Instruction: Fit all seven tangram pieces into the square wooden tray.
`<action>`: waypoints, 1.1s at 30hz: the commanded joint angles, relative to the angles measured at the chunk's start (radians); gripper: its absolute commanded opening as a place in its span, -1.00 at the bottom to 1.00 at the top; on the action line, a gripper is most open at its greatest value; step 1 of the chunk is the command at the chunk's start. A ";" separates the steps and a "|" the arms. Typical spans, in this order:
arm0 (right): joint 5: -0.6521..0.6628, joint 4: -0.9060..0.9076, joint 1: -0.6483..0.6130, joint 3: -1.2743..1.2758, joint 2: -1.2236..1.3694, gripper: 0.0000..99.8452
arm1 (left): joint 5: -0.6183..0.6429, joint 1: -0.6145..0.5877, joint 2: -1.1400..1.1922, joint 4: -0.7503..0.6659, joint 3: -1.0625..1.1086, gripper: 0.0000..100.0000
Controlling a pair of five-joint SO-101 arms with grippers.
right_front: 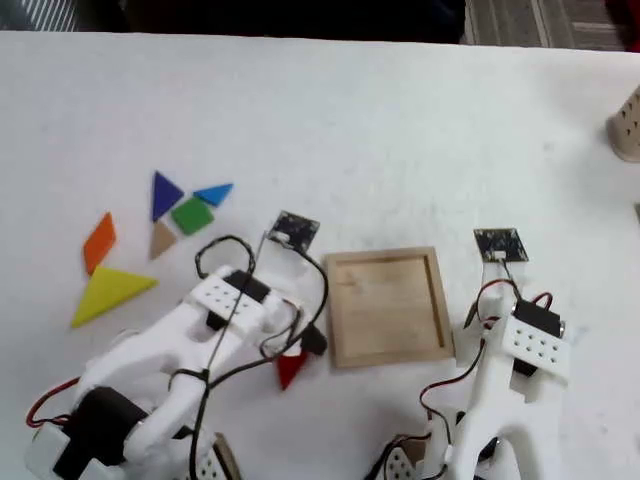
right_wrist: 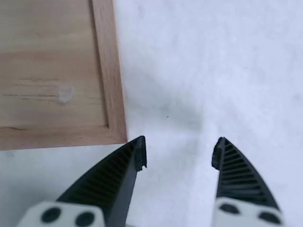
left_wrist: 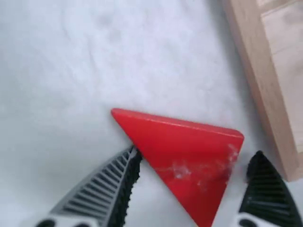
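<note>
The red triangle (left_wrist: 184,146) is seen flat on the worktop (left_wrist: 71,56) beside the wooden tray (left_wrist: 255,71), straddled by the spread left tool (left_wrist: 196,161). The right tool (right_wrist: 179,151) is held spread near the tray.

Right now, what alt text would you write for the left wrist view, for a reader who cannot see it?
A red triangle lies flat on the white table, between the two sides of the open left gripper. The rim of the wooden tray runs close beside the triangle without touching it.
</note>
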 commanded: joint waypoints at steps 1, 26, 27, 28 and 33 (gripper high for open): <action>0.012 -0.012 -0.015 -0.005 -0.018 -0.56 | -0.008 -0.005 -0.001 0.035 -0.005 -0.28; 0.014 -0.012 -0.015 0.006 -0.021 -0.56 | 0.183 -0.001 0.176 -0.008 -0.167 -0.28; 0.014 -0.012 -0.015 0.006 -0.021 -0.56 | 0.199 -0.007 0.140 -0.029 -0.135 -0.28; 0.014 -0.012 -0.015 0.006 -0.021 -0.56 | 0.216 -0.010 0.108 -0.046 -0.103 -0.28; 0.014 -0.012 -0.015 0.006 -0.018 -0.56 | 0.186 -0.030 0.051 -0.068 -0.044 -0.28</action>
